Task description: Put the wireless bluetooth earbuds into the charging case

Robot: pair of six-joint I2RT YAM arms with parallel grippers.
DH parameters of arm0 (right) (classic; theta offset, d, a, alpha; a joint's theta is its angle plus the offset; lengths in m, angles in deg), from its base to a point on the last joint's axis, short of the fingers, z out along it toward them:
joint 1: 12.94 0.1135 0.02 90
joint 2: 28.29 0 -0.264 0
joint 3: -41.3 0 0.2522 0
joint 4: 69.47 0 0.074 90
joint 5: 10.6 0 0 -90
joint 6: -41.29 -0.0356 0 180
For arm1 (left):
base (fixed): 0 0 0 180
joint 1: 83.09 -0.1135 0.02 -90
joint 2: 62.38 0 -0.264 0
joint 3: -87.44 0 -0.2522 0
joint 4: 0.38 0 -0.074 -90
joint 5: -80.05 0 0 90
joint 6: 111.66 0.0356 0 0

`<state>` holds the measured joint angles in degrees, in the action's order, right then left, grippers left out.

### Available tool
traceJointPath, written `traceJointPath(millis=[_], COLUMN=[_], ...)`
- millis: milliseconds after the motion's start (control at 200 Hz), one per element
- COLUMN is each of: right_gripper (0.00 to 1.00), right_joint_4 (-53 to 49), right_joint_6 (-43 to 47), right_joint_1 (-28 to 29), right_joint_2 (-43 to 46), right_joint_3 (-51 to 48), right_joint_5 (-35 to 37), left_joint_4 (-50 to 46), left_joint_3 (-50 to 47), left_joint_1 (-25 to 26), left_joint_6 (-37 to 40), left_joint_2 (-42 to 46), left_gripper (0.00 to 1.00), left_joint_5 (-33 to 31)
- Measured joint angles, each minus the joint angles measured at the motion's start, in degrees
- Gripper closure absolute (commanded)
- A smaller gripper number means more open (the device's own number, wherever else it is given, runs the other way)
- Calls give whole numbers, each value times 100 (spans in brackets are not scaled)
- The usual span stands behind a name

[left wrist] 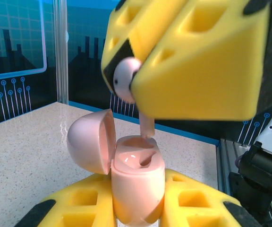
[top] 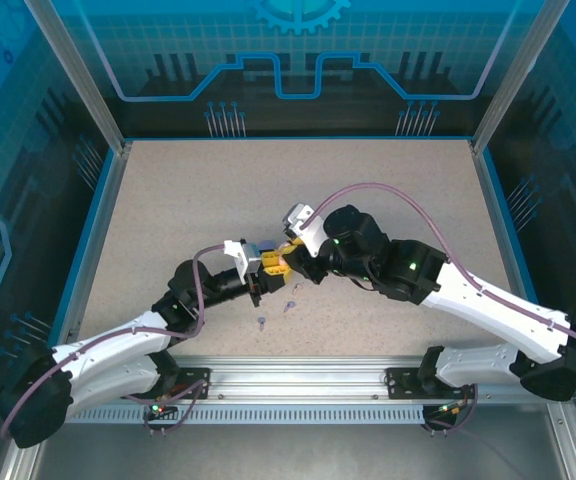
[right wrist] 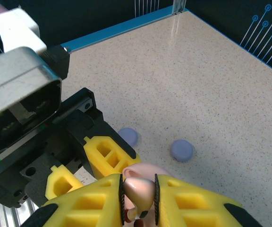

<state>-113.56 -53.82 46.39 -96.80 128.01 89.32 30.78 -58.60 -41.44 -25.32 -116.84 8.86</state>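
Note:
My left gripper (left wrist: 138,205) is shut on a pink charging case (left wrist: 137,182), held upright with its lid (left wrist: 91,142) swung open to the left. One earbud slot in the case shows bare. Just above it, my right gripper (right wrist: 139,201) is shut on a pink earbud (right wrist: 140,189). In the left wrist view the earbud's rounded head (left wrist: 125,80) sits between the right fingers (left wrist: 197,56), and its stem (left wrist: 147,125) hangs down with the tip just over the case's top. In the top view the two grippers (top: 268,266) (top: 290,252) meet at the table's middle.
Two small lavender round pieces (right wrist: 128,136) (right wrist: 181,150) lie on the speckled table (right wrist: 197,71) beyond the grippers; in the top view one of them shows just behind the grippers. Blue walls enclose the table.

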Motion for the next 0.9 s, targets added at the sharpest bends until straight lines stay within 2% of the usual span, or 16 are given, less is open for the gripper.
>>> traceJointPath(millis=[510, 900], right_gripper=[76, 63], right_joint_4=[72, -26], right_joint_6=[-66, -181], right_joint_1=[4, 2], right_joint_2=[-87, -111], right_joint_3=[-98, -85], right_joint_5=[-2, -111], left_joint_4=[-2, 0], left_joint_3=[0, 0], left_joint_1=[0, 0], left_joint_6=[-57, -57], left_joint_2=[-4, -4], left_gripper=[100, 100], left_joint_5=[-37, -61])
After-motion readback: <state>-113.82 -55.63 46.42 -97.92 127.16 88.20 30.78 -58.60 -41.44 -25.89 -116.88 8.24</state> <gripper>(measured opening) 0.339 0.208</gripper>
